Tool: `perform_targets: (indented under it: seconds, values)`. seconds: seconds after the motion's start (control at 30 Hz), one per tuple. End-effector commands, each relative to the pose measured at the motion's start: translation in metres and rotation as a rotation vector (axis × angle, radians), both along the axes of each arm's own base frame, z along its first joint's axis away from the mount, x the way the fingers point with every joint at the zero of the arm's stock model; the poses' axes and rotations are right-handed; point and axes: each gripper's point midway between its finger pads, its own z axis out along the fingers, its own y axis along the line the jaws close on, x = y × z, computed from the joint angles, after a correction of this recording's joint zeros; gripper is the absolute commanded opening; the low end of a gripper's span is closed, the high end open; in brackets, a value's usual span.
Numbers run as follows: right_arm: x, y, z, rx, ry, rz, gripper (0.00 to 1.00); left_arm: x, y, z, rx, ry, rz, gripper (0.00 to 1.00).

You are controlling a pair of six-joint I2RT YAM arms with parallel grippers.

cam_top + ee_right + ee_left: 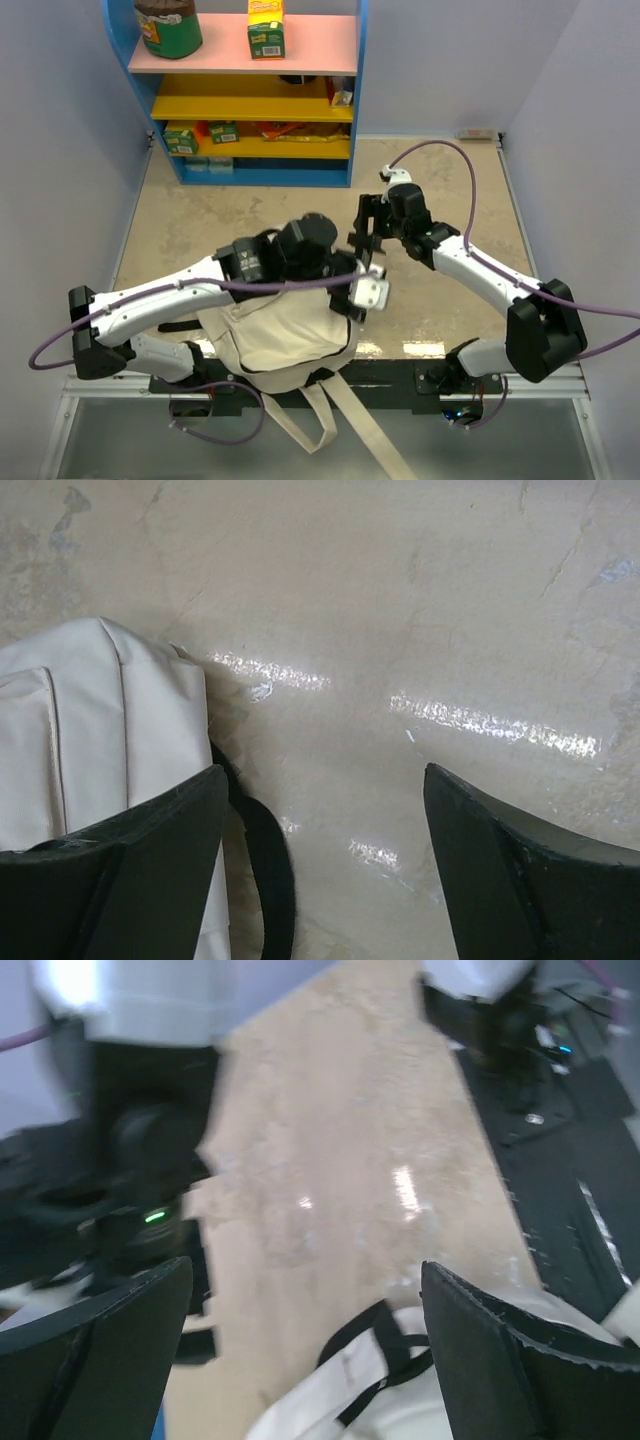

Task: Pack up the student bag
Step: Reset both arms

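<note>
The bag (270, 335) lies slumped at the near edge of the table (200, 220), a little left of the middle, with its long straps trailing off that edge between the two arm bases. Both arms reach in over the bag's far right side. The left pincer (305, 1265) is spread wide with nothing between its fingers. Its own camera shows bare table ahead and, low in the view, a fold of the bag (400, 1400) with thin black strap ends. That picture is blurred, so the arm seems to be moving. The right pincer (325, 770) is just as wide and just as empty, hanging over bare table right beside the bag's edge (90, 730), where a black strap curls out from under the cloth. From above, the two wrists sit close together, near enough to crowd each other. Whether the bag's mouth is open or shut cannot be told from any view. As neither pincer carries anything to pack, the step in hand looks like getting hold of the bag itself, by its rim or a strap. The next move probably calls for one pincer to come down on the cloth or strap and close firmly, while the other keeps out of its way. The shelf (362, 90) at the far edge plays no part yet.
</note>
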Motion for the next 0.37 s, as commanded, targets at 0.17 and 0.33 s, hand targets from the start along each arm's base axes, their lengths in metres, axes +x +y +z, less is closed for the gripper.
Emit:
perform_targets:
  seconds: [0.17, 0.33]
  values:
    - [0.000, -0.006, 0.041, 0.012, -0.099, -0.021, 0.82, 0.157, 0.113, 0.055, 0.010, 0.221, 0.637, 1.00]
    - [0.000, -0.010, 0.054, 0.021, -0.142, -0.031, 0.84, 0.186, 0.192, 0.048, -0.023, 0.190, 0.818, 1.00]
